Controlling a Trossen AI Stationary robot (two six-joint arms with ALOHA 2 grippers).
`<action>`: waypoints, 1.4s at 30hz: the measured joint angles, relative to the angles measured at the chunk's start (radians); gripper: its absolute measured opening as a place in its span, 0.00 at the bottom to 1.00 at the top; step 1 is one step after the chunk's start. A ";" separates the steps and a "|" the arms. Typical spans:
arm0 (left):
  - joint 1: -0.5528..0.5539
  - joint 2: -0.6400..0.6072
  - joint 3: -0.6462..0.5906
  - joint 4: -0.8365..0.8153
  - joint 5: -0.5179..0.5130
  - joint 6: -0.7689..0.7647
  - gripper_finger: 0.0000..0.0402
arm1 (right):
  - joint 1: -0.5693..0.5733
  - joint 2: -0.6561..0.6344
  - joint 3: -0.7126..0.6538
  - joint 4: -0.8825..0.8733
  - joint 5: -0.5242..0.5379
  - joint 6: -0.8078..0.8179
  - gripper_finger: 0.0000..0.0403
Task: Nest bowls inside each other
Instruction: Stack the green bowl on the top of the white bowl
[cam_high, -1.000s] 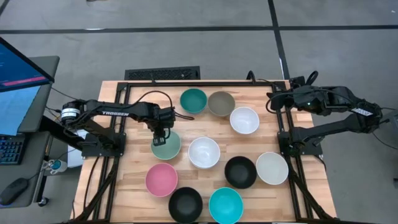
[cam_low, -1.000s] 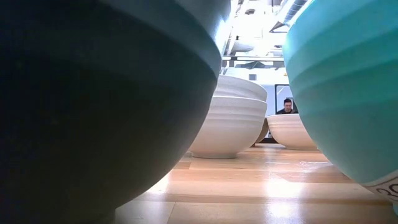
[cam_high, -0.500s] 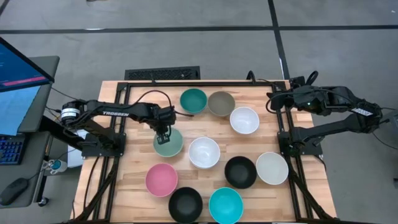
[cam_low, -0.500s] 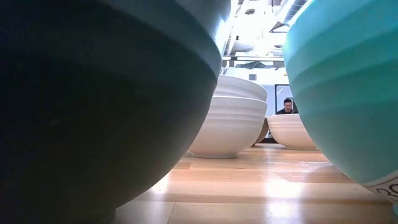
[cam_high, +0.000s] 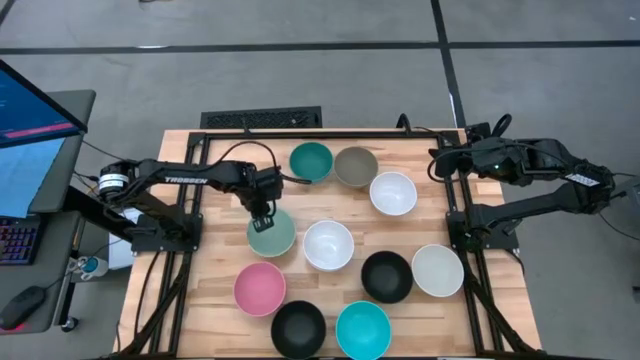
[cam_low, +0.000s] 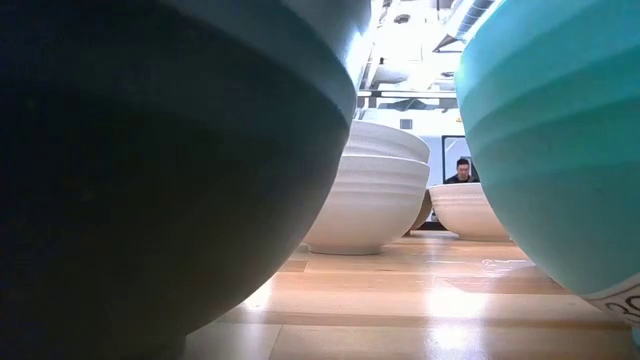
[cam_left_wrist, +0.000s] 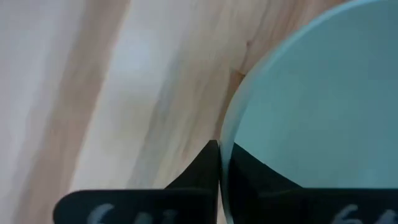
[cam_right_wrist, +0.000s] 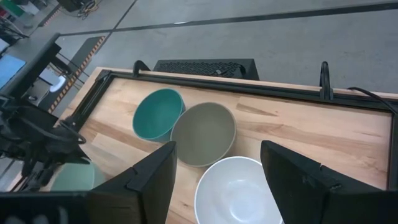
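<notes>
Several round bowls stand on their bases on the wooden table. The sage green bowl (cam_high: 272, 235) sits left of centre, with my left gripper (cam_high: 262, 212) shut on its far-left rim. Around it are the teal (cam_high: 311, 162), taupe (cam_high: 356, 166), two white (cam_high: 393, 193) (cam_high: 328, 245), a black (cam_high: 387, 276), off-white (cam_high: 437, 270), pink (cam_high: 260, 288), a second black (cam_high: 298, 327) and cyan (cam_high: 363, 329) bowls. My right gripper (cam_high: 440, 165) waits open by the right frame post, touching nothing. My left gripper (cam_left_wrist: 224, 144) holds the sage green bowl by its rim (cam_left_wrist: 227, 121) on the bowl's far-left side. One finger (cam_left_wrist: 202, 171) is outside the wall and one (cam_left_wrist: 255, 177) inside, coming from above and pointing down. Whether the bowl's base is on the table, I cannot tell.
The low view is filled by a black bowl (cam_low: 150, 170) and the cyan bowl (cam_low: 560, 140), with white bowls (cam_low: 370, 195) between them and a person (cam_low: 462, 170) far behind. Black frame rails (cam_high: 330, 132) border the table. Bare wood lies at the table's left side (cam_high: 215, 275).
My left gripper has shifted slightly toward the table's right, closing on the rim, and the sage green bowl has moved a little rightward with it. The right arm has kept still.
</notes>
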 joint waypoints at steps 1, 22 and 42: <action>0.004 0.000 0.020 -0.017 -0.003 -0.004 0.01 | 0.000 0.000 0.000 0.000 0.000 0.000 0.63; -0.117 0.400 1.028 -0.492 -0.009 -0.083 0.00 | -0.067 0.000 0.000 -0.085 0.001 0.010 0.63; -0.197 0.772 1.317 -0.569 0.033 -0.042 0.00 | -0.068 -0.002 0.000 -0.090 -0.066 -0.036 0.63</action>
